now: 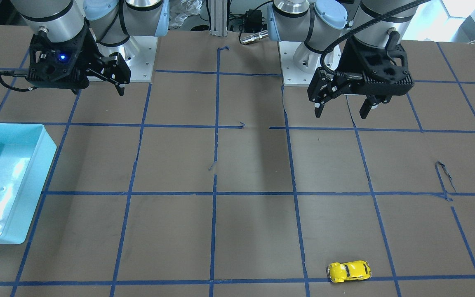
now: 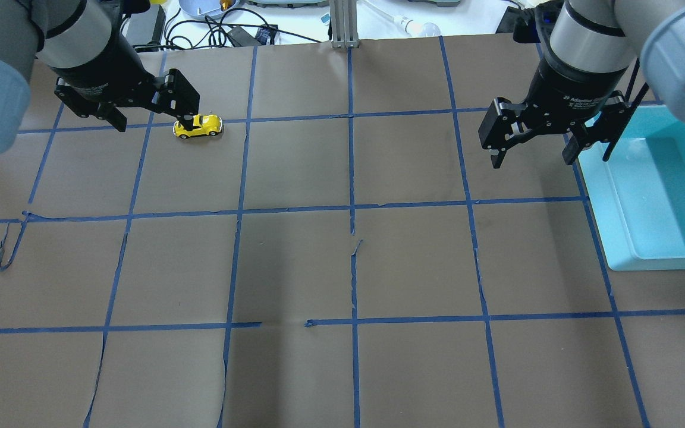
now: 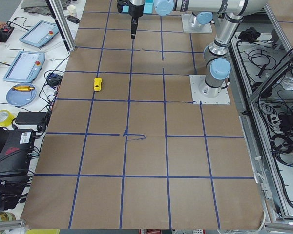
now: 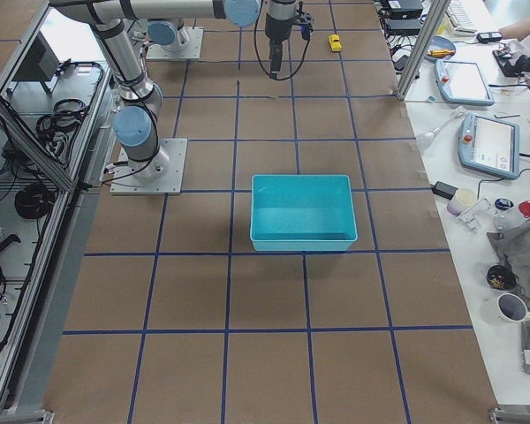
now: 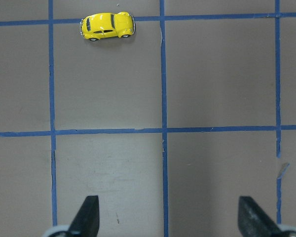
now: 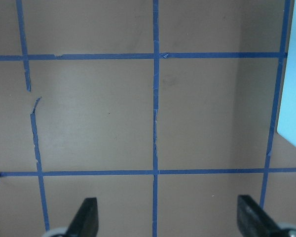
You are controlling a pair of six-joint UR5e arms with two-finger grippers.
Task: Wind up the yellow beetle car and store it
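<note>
**Item 1. Yellow beetle car (image 1: 349, 271).** It is found on its wheels on the worktop (image 2: 295, 261), on the left arm's side and toward the edge farthest from the robot's base. It is set just beside a line of the blue tape grid (image 5: 163, 129), lengthwise along that line. Nothing is touching it.

**Item 2. Left tool (image 1: 342, 109).** It is held above the worktop on the left arm's side, pointing down. Its fingers are spread wide and nothing is held between them. In the left wrist view the car is seen at the top of the picture, well apart from both fingertips. In the overhead view one finger overlaps the car, but the front-facing view shows the two well apart.

**Item 3. Right tool (image 2: 531, 156).** It is held above the worktop on the right arm's side. Its fingers are likewise spread with nothing between them, and only taped paper is seen below.

**Item 4. Turquoise bin (image 4: 300, 181).** This is a rectangular open bin placed on the worktop on the right arm's side, well apart from the car. Its near corner is seen just beside the right tool in the overhead view.

**Item 5. Worktop.** It is covered in brown paper and divided into squares by the blue tape, which is torn or lifted in a few places.
</note>
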